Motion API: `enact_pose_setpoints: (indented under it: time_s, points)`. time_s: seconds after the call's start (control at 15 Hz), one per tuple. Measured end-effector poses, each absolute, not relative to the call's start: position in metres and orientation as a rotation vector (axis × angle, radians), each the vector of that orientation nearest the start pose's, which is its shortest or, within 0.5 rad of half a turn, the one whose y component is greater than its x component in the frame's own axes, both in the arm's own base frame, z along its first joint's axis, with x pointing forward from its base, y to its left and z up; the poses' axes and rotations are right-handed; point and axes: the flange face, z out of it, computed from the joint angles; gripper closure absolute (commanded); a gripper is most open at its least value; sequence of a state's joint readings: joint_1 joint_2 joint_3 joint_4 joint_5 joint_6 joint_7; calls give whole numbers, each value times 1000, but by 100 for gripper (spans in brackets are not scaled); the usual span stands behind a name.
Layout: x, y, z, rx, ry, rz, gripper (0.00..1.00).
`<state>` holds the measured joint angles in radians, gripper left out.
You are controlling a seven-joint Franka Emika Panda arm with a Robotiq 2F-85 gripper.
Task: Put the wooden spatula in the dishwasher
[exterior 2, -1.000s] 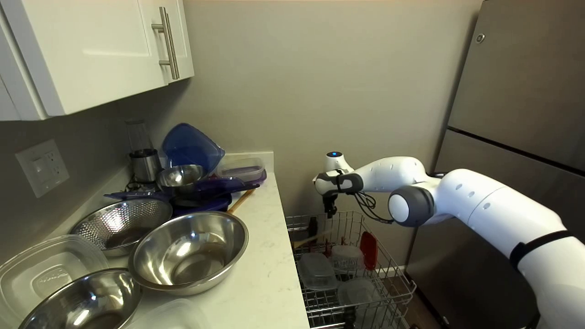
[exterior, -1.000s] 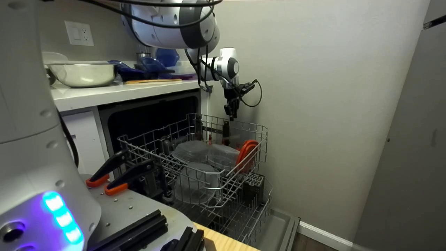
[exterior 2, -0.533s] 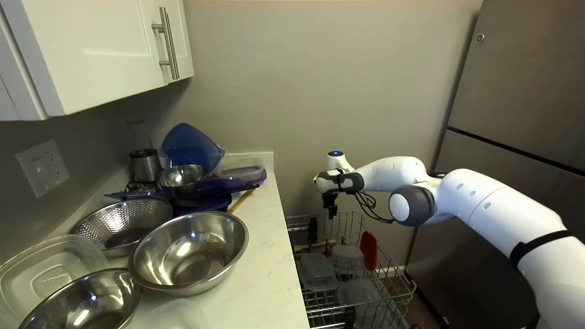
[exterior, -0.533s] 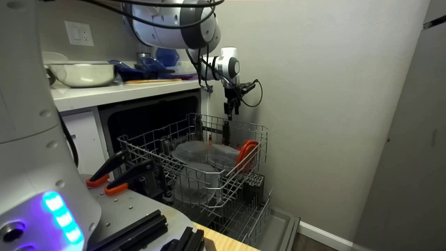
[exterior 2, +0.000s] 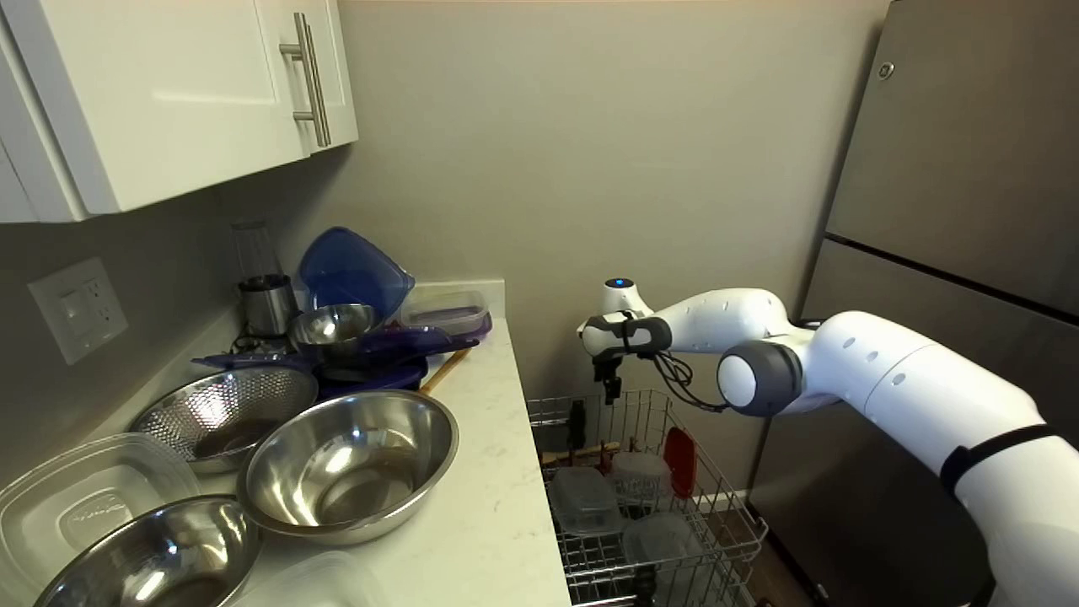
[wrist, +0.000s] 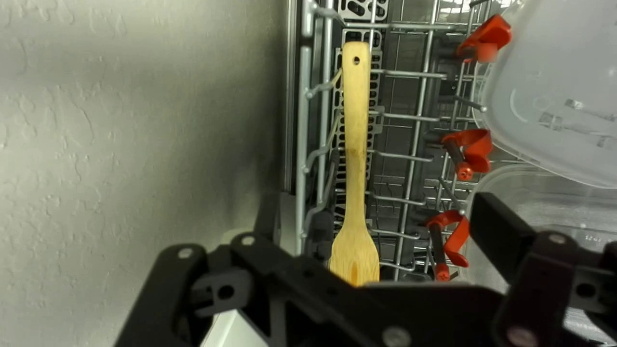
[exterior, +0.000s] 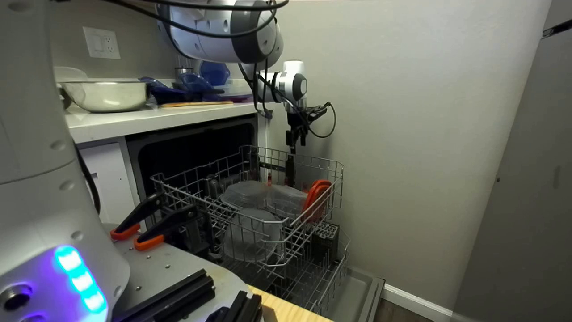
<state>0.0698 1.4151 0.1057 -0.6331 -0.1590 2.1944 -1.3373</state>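
At the dark-lined dishwasher (exterior: 196, 147), a long, pale wooden spatula (wrist: 355, 144) lies in a grey wire rack (wrist: 303, 120) beneath wide-spread black jaws.

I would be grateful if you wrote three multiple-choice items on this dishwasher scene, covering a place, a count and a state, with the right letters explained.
1. Where does the wooden spatula seen in the wrist view lie?
A. In a steel bowl
B. In the upper rack of the dishwasher
C. On the refrigerator

2. How many red clips show in the wrist view?
A. One
B. Six
C. Three

3. How does the claw stand?
A. Open
B. Shut on the wooden spatula
C. Shut on a red clip

1: B, since the wrist view shows it lying just inside the rack's edge.
2: C, since a row of three runs beside the wooden spatula.
3: A, since its fingers stand wide apart in the wrist view.
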Motion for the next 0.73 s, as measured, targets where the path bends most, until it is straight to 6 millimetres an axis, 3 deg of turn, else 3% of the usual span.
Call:
enact_pose_setpoints:
  time_s: [0.73]
  points:
    - [801, 101, 110, -2356, -2224, -167, 0]
